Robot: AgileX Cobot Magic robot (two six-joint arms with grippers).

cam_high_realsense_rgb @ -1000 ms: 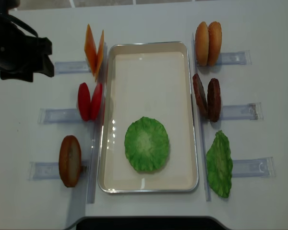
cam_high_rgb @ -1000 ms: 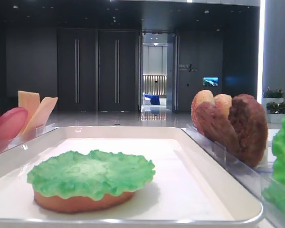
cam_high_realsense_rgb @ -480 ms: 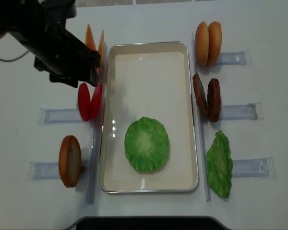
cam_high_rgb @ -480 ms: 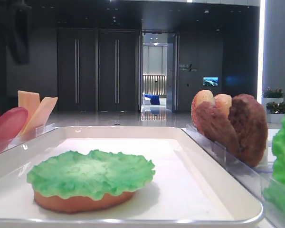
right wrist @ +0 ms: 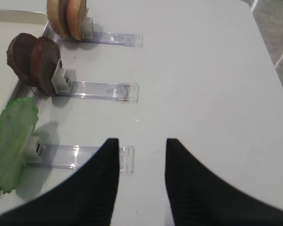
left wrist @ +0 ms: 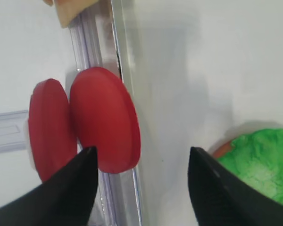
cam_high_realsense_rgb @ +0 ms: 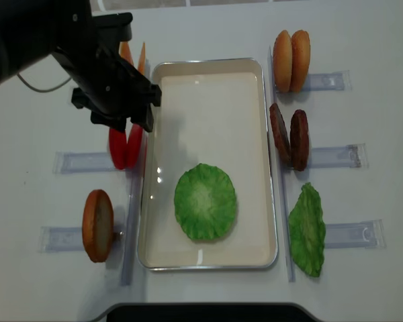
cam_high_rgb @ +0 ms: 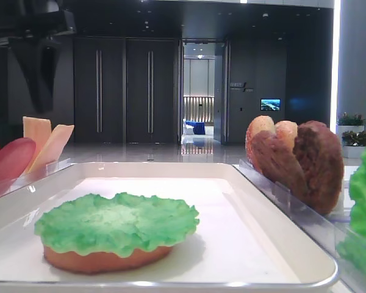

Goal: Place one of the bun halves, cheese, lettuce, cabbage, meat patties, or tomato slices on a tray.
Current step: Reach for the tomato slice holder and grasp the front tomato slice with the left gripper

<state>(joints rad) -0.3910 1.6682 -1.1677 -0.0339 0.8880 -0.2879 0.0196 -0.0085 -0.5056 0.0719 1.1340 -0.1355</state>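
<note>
Both fingers of the left gripper (left wrist: pixel 139 186) are seen spread wide with the inner one of the tomato slices (left wrist: pixel 104 126) between them. These two red discs stand on edge in a clear holder (cam_high_realsense_rgb: pixel 87 162), just beside the left rim of the tray (cam_high_realsense_rgb: pixel 208 64). The inner slice is pressed close to the rim, so the tray wall and the holder rail stand right next to it. Behind the slices, the cheese (cam_high_realsense_rgb: pixel 142 60) is partly hidden by the left arm in the top view. A bun half (cam_high_realsense_rgb: pixel 97 225) is placed upright in the nearest holder on the left.

On the tray, a lettuce (cam_high_realsense_rgb: pixel 205 202) is laid over another bun half (cam_high_rgb: pixel 104 258).

The right gripper (right wrist: pixel 141 155) is held open and empty over the table (right wrist: pixel 212 70), near the holder of the second lettuce (right wrist: pixel 12 141). The meat patties (right wrist: pixel 35 63) and two more buns (right wrist: pixel 66 16) are lined up behind it.
</note>
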